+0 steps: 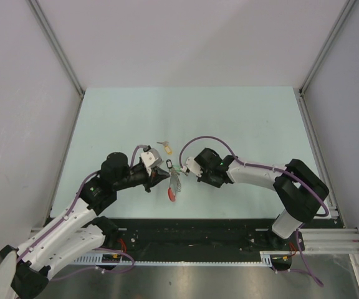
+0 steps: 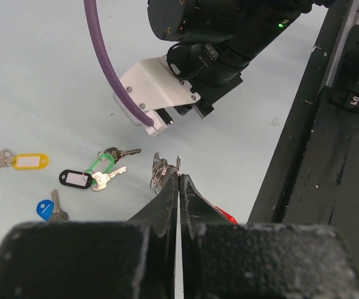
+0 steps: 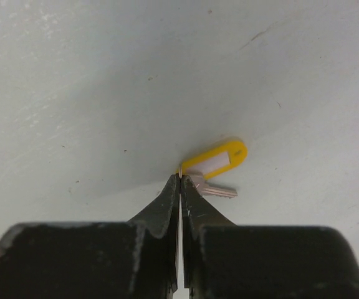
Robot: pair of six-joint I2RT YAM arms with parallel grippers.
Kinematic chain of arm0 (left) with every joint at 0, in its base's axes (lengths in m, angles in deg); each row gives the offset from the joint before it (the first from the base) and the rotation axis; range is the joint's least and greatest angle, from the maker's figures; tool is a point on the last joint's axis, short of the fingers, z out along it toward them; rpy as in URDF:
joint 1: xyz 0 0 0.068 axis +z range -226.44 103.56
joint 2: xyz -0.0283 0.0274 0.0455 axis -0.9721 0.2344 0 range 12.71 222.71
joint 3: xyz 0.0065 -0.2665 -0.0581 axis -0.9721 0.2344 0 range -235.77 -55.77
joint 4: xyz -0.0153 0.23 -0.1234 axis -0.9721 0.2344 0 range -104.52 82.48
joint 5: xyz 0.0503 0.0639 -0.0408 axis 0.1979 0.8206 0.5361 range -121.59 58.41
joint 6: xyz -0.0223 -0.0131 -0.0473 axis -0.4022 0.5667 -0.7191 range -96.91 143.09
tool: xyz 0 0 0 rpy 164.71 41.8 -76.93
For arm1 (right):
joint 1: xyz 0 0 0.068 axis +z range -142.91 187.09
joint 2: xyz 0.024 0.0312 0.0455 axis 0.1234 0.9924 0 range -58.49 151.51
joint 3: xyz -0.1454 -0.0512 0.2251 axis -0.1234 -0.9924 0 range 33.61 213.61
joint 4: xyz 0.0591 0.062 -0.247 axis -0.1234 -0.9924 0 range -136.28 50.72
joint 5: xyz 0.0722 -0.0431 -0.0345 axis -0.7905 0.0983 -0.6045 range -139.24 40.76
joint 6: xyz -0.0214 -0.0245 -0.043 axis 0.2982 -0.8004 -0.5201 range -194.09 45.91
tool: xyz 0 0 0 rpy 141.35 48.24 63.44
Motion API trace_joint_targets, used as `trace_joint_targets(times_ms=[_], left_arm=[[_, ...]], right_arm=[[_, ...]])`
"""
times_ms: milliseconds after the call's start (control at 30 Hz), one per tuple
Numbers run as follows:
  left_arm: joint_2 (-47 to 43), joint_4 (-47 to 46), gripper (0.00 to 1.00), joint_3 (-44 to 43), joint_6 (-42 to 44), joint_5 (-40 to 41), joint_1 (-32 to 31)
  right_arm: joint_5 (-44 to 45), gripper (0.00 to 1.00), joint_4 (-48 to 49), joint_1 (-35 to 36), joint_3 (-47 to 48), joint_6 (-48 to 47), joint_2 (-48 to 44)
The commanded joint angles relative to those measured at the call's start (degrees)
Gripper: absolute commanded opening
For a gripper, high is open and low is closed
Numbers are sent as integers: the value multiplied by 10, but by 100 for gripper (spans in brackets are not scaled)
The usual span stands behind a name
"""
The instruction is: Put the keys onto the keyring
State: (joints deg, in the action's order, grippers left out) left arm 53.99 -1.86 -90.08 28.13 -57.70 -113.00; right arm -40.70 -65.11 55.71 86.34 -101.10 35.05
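Gripping the keyring [image 2: 160,172], left tool [image 2: 178,179] is closed; right tool [image 3: 180,182], also closed, faces yellow key [image 3: 215,161].

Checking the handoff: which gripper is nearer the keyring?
Left. The left gripper is shut on the keyring; the right gripper hangs just beyond it, apart.

Tagged keys [image 2: 102,176] beside red-silver keyring [image 2: 159,173]

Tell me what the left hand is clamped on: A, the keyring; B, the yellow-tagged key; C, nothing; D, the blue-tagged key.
A: the left hand is shut on the keyring, its metal coil pinched at the fingertips and its red arc showing beside them.
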Motion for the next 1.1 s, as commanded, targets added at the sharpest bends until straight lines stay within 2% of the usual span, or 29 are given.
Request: trace_joint_targets(times_ms=[0, 233, 433, 600, 767, 1067], left_arm=[[-1, -13, 0, -16, 8, -16, 4], [7, -18, 0, -16, 28, -25, 4], [19, -8, 0, -23, 114, -49, 4], [28, -56, 0, -24, 128, -104, 4], [52, -91, 0, -31, 187, -138, 4], [126, -125, 1, -43, 234, -177, 4]], right_arm=[[-13, 0, -4, -5, 19, 9, -33], [-68, 0, 30, -22, 16, 41, -120], [-170, 0, 102, -52, -24, 52, -187], [-259, 0, 169, -83, -55, 54, -245], [-357, 0, 199, -119, -65, 55, -270], [-409, 0, 234, -127, -102, 68, -335]])
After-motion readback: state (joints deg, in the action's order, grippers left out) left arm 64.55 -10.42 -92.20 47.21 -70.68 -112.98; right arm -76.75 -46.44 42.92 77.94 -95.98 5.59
